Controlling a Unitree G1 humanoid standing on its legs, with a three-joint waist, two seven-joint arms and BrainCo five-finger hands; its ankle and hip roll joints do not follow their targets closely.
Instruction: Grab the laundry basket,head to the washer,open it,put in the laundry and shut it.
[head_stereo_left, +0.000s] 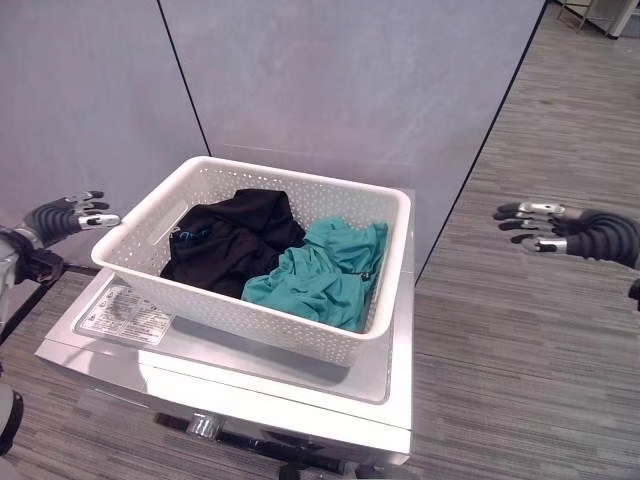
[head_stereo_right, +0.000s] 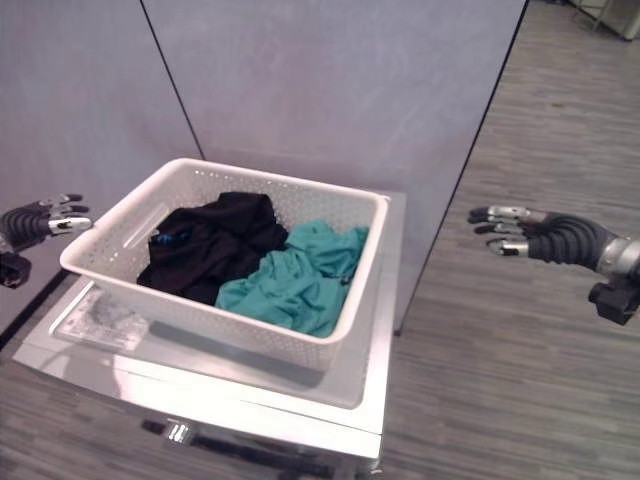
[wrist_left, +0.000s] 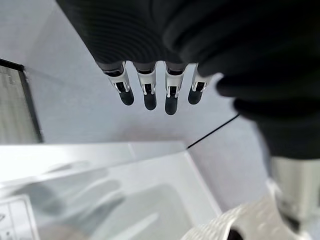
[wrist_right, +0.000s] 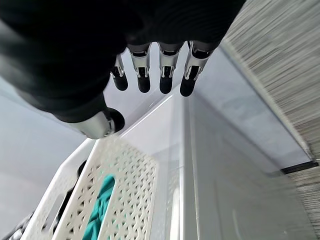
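Where laundry basket (head_stereo_left: 262, 262) tops washer (head_stereo_left: 395, 390), hands apart.

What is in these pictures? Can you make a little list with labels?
basket: white laundry basket sitting on top of the washer
clothes: black garment and teal garment inside the basket
left hand: left hand open, beside the basket, not touching
right hand: right hand open, out over the floor
behind: grey wall panels

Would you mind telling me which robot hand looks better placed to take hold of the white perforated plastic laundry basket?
Probably the left robot hand: it hovers open right beside the white perforated plastic laundry basket. The right robot hand, also open, hangs well clear over the floor.
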